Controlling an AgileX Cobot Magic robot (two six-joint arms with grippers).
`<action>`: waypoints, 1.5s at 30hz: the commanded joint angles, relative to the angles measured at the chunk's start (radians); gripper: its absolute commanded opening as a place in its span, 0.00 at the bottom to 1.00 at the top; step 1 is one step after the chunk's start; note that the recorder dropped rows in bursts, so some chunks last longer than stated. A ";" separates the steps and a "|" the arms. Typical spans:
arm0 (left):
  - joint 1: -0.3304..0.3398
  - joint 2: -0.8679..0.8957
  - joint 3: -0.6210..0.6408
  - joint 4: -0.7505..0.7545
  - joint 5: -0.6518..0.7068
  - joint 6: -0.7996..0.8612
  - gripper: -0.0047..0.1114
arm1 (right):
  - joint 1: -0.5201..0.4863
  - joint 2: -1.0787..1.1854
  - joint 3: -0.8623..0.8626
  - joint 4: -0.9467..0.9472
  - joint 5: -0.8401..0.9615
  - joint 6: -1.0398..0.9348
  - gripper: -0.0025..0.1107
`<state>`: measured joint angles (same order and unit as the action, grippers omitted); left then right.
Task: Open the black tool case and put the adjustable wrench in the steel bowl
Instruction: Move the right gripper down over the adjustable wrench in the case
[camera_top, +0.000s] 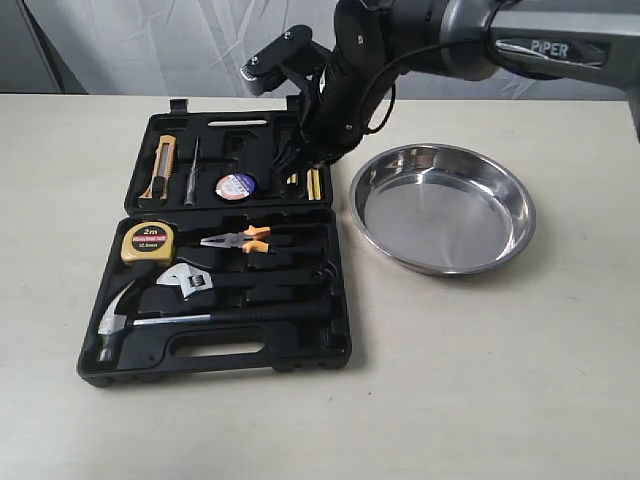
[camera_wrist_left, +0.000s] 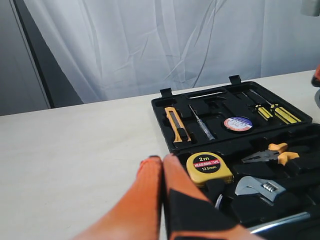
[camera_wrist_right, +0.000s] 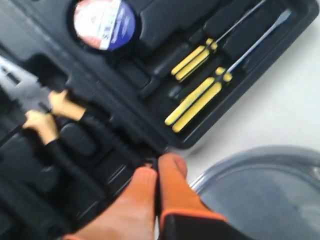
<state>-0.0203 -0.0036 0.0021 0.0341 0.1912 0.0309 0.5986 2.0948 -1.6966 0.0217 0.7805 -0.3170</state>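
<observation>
The black tool case (camera_top: 250, 352) lies open on the table, lid flat toward the back. The adjustable wrench (camera_top: 185, 281) rests in its slot in the near half, silvery head up-left, and it also shows in the left wrist view (camera_wrist_left: 260, 187). The steel bowl (camera_top: 445, 207) stands empty just right of the case. My right gripper (camera_wrist_right: 157, 167) is shut on nothing and hangs over the case's right edge by the hinge, close to the steel bowl's rim (camera_wrist_right: 235, 160). My left gripper (camera_wrist_left: 162, 159) is shut and empty, held up off the table away from the case; the exterior view does not show it.
A claw hammer (camera_top: 115, 325), yellow tape measure (camera_top: 147, 242) and orange-handled pliers (camera_top: 240, 240) share the near half with the wrench. The lid holds a utility knife (camera_top: 163, 165), a tape roll (camera_top: 236, 186) and yellow screwdrivers (camera_wrist_right: 200, 100). A white curtain hangs behind the table.
</observation>
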 joint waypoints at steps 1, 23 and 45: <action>-0.001 0.004 -0.002 0.009 -0.013 -0.001 0.04 | 0.014 -0.057 -0.005 0.140 0.252 -0.120 0.01; -0.001 0.004 -0.002 0.005 -0.013 -0.001 0.04 | 0.084 0.008 -0.004 0.133 -0.363 -0.210 0.01; -0.001 0.004 -0.002 0.009 -0.013 -0.001 0.04 | 0.124 0.008 -0.004 0.347 0.182 -0.685 0.08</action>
<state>-0.0203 -0.0036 0.0021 0.0404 0.1852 0.0309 0.7112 2.1060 -1.6966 0.3683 1.0562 -0.9517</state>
